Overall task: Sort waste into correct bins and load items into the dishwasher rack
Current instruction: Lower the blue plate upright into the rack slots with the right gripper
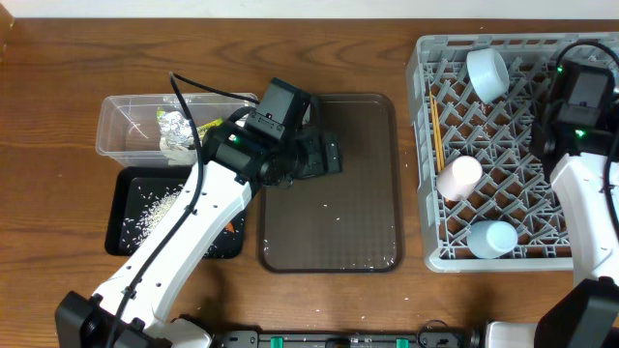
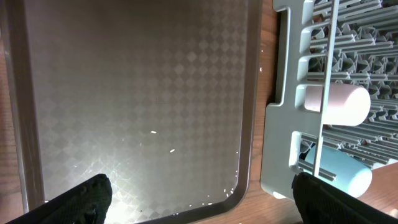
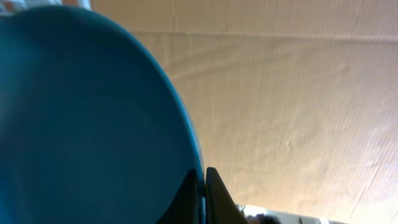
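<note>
Rim of the large round blue plate (image 3: 87, 124) is clamped in the closed right pincer (image 3: 203, 183), over the right side of the large grey plastic pegged rack (image 1: 426, 145). Left of that rack, the left pincer (image 2: 202, 193) is held wide open and empty above the flat brown tray (image 2: 137, 74). A pale pink cup (image 1: 459, 177) is seen inside the rack.

Brown wood-grain table (image 1: 58, 48), tan ribbed cardboard-like backdrop (image 3: 298, 93) beyond.
</note>
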Available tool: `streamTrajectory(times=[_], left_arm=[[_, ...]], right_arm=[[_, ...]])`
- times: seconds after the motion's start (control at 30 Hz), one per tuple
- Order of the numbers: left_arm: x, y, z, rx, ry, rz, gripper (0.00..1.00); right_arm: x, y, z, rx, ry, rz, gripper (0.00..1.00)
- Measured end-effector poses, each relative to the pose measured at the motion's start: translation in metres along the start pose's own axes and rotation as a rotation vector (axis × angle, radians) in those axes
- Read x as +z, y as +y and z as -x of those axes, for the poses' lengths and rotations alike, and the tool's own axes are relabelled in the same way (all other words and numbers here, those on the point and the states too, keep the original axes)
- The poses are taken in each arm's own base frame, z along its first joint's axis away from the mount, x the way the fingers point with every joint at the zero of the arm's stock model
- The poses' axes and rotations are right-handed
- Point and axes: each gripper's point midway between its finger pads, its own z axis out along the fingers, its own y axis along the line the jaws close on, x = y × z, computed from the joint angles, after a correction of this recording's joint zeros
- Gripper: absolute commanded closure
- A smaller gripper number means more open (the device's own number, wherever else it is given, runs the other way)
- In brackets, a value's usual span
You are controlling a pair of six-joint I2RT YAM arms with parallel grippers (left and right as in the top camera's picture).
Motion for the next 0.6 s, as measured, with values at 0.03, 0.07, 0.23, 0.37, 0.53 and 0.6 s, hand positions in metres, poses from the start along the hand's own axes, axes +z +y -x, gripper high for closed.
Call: streamTrajectory(times=[0.03,0.07,0.23,0.37,0.53,0.6], left_arm=[[0.0,0.0,0.0,0.0,0.0,0.0,0.05],[0.0,0.0,0.0,0.0,0.0,0.0,0.05],[0.0,0.0,0.0,0.0,0.0,0.0,0.05],[0.0,0.0,0.0,0.0,0.0,-0.001,0.05],[0.0,0.0,0.0,0.0,0.0,0.0,0.05],[0.0,0.0,0.0,0.0,0.001,0.0,0.05]], right_arm=[[-0.003,0.001,0.003,-0.008,-0.013,0.004,0.99],[-0.005,0.003,0.004,-0.015,-0.021,0.008,0.99],[-0.016,0.014,0.013,-0.08,-0.077,0.046,0.99],[-0.026,0.036,0.02,-0.16,-0.149,0.122,0.98],[-0.044,0.055,0.037,-0.177,-0.253,0.197,0.68],[-0.053,0.062,0.043,-0.185,-0.294,0.221,0.01]])
